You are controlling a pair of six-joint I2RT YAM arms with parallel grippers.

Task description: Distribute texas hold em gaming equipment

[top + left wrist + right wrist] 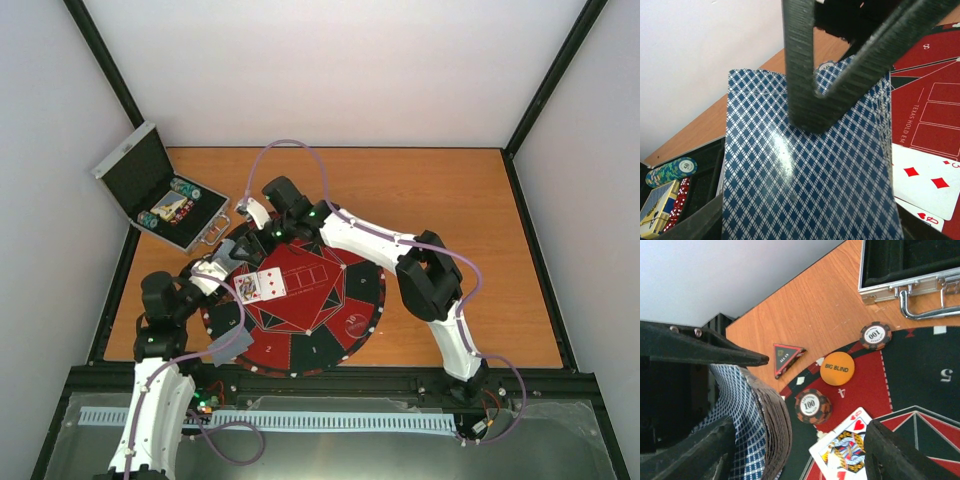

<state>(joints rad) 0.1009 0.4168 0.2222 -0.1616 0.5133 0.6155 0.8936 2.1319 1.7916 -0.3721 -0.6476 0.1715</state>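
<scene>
So, deck [810, 190] in left jaws, queen [847, 447] face-up

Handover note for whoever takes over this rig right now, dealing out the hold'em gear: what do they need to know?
Left gripper: shut on the deck, over the mat's left side.
Right gripper: open, empty, next to it.
Done: two face-up cards, Big Blind button, a 100 chip and a second 100 chip on the mat; All In marker beside its rim.
Left: deal the deck; case chips sit in the case.
</scene>
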